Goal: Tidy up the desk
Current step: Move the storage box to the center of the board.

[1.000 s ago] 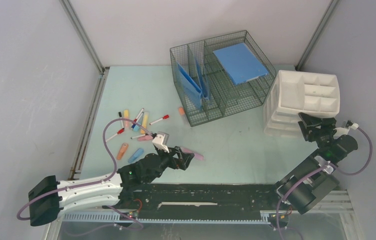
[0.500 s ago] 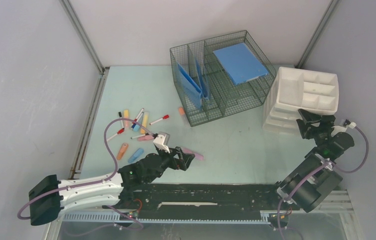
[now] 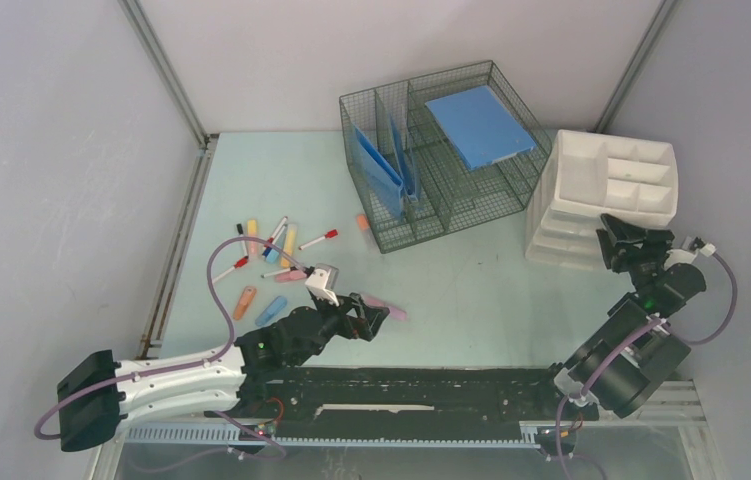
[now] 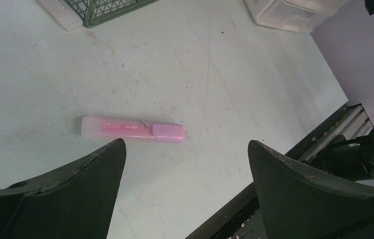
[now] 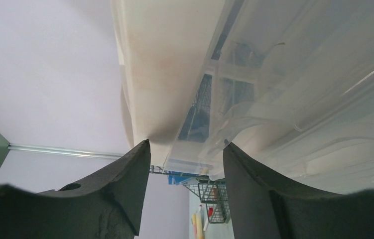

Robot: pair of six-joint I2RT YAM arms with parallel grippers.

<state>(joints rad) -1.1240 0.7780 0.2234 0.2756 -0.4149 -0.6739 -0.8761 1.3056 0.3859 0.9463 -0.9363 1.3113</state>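
Hovering over desk (image 4: 254, 74), left jaws spread above highlighter (image 4: 132, 130), right jaws astride organizer (image 3: 554, 215), grip unclear.

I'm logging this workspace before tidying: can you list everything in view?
desk: one, pale mint-green, under everything
wire basket: one, dark mesh, far centre
folders: about three, blue, in or on basket
organiser: one, white, far right
pink highlighter: one, near centre
orange highlighter: one, by basket's near-left corner
pens and markers: roughly ten, mixed colours, left side
left hand: black, open above pink highlighter
right hand: black, at organiser's near edge
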